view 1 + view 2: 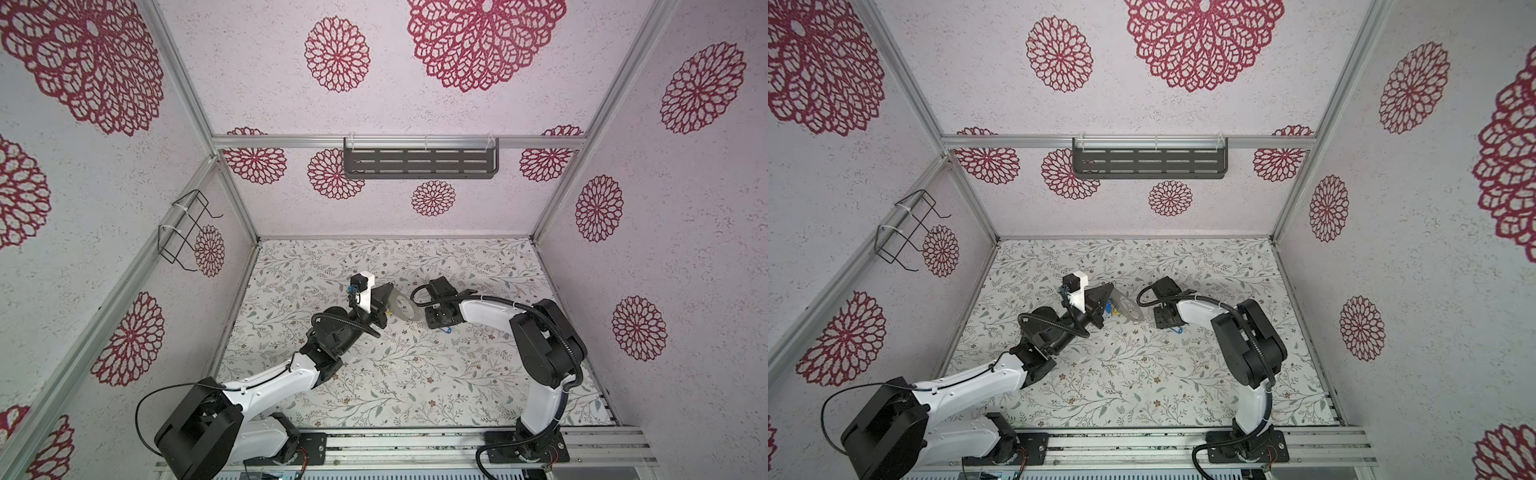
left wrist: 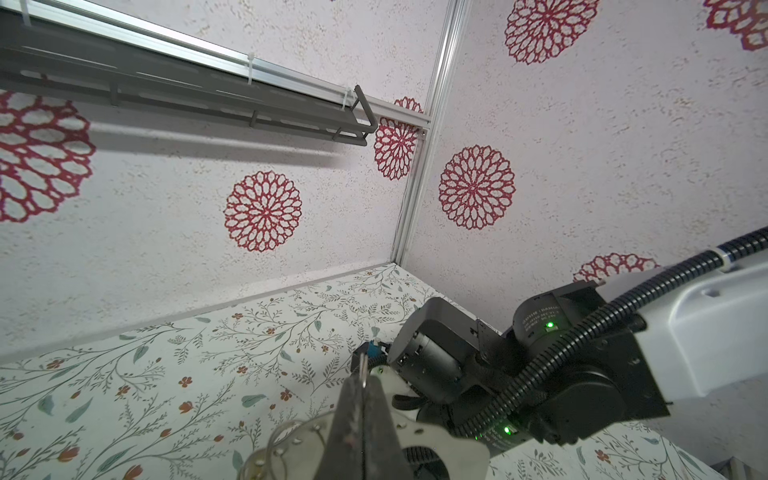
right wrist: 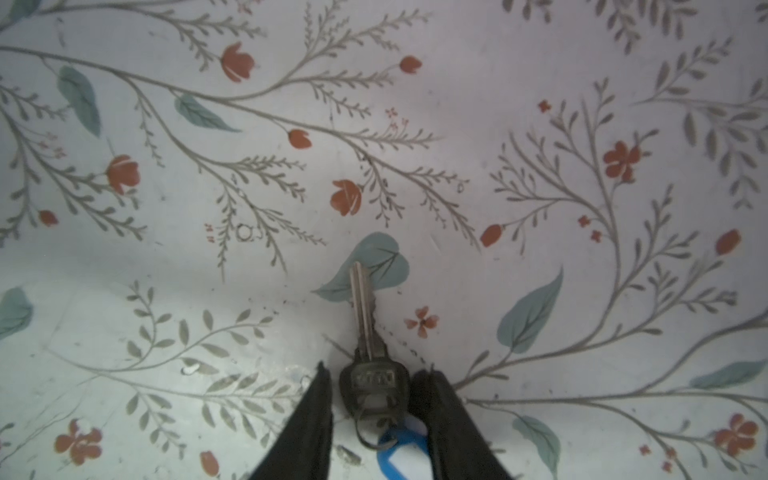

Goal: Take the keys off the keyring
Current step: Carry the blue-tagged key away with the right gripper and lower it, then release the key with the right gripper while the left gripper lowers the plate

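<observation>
The floral tabletop point(image 1: 415, 386) fills the lower middle of both top views, and the two arms meet near its centre. Just left of centre, the left gripper point(image 1: 388, 308) has its fingers pinched tight on the keyring point(image 2: 297, 439). The ring's thin, beaded hoop shows at the bottom of the left wrist view. The remaining keys point(image 1: 1108, 309), small yellow and blue spots in a top view, hang right beside those fingers.

The right gripper point(image 3: 374, 370) points down just right of centre. Its fingers stand narrowly apart astride the head of a freed key point(image 3: 361, 307), which lies flat on the tabletop in the lower middle of the right wrist view. The key's blue tag point(image 3: 401, 451) sits between the fingers at the bottom edge. One finger seems to touch the head; the other shows a gap.

By the look of it, one key is off and set down, with several still to go. The next move calls for the right fingers to close briefly on the key's head and let go. They should then go over to the hoop and work the next small loop towards its opening while the left gripper holds steady.
</observation>
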Action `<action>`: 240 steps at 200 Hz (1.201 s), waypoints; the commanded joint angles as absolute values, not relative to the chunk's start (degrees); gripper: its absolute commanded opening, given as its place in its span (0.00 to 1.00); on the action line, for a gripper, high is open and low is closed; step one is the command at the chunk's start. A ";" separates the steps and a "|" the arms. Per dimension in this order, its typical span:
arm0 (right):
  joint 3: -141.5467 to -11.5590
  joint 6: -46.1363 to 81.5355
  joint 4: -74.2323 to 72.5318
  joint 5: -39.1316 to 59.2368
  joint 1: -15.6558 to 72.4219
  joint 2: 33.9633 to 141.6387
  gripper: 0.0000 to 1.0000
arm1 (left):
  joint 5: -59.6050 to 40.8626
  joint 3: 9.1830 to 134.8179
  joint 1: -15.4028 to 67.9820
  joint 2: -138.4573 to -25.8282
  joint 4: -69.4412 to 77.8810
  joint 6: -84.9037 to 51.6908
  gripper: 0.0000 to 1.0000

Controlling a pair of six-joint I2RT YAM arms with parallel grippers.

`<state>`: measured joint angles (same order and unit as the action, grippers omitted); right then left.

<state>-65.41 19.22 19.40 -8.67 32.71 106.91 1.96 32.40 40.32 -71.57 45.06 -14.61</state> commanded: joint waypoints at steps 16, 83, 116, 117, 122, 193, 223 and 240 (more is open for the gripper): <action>-63.29 20.43 26.63 -13.54 32.78 108.57 0.21 | 1.21 32.12 39.49 -69.79 47.94 -14.59 0.00; -59.60 23.02 27.02 -16.11 27.74 103.80 0.15 | 1.19 31.58 38.85 -68.48 47.13 -14.41 0.00; -57.08 23.29 26.98 -16.37 22.95 100.83 0.15 | 0.93 31.71 38.43 -68.37 47.19 -14.59 0.00; -56.97 23.29 26.98 -16.40 22.77 100.78 0.14 | 0.95 31.67 38.42 -68.33 47.19 -14.59 0.00; -56.67 23.14 27.10 -16.62 22.01 100.45 0.15 | 0.82 31.72 38.41 -68.30 47.20 -14.59 0.00; -57.21 21.01 27.04 -13.47 18.46 95.04 0.27 | -1.76 33.50 38.08 -70.50 45.52 -16.09 0.00; -56.05 21.26 25.17 -7.27 18.45 88.72 0.53 | -5.71 38.32 36.54 -75.25 44.36 -16.77 0.00; -55.23 21.36 25.22 -7.09 18.39 84.67 0.56 | -10.24 43.86 34.94 -80.07 42.91 -18.28 0.00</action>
